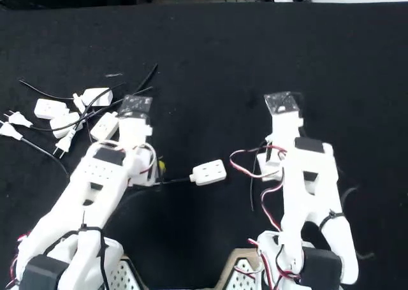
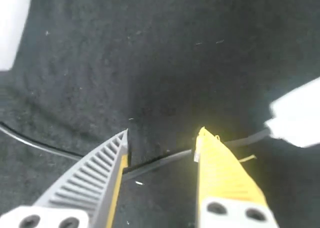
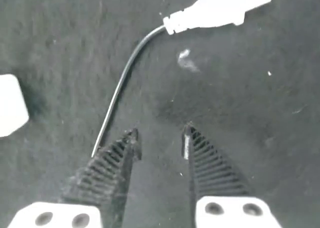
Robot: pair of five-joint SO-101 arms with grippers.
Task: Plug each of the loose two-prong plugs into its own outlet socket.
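A white outlet socket (image 1: 208, 172) lies mid-table with a black cord (image 1: 175, 179) running left from it. My left gripper (image 1: 159, 170) points down at that cord. In the left wrist view the gripper (image 2: 162, 135) is open, with the cord (image 2: 155, 163) passing between the fingers and the socket (image 2: 300, 118) to one side. My right gripper (image 3: 160, 133) is open over bare cloth with nothing between its fingers. A white two-prong plug (image 3: 215, 10) lies ahead of it, its cord (image 3: 120, 87) trailing back past one finger. A white socket (image 3: 10, 105) sits at that view's edge.
Several white sockets (image 1: 51, 108) and loose plugs (image 1: 19, 119) with black cords lie tangled at the table's left. The black cloth (image 1: 255, 54) covers the whole table. Red and white arm wires (image 1: 245, 159) loop beside the right arm.
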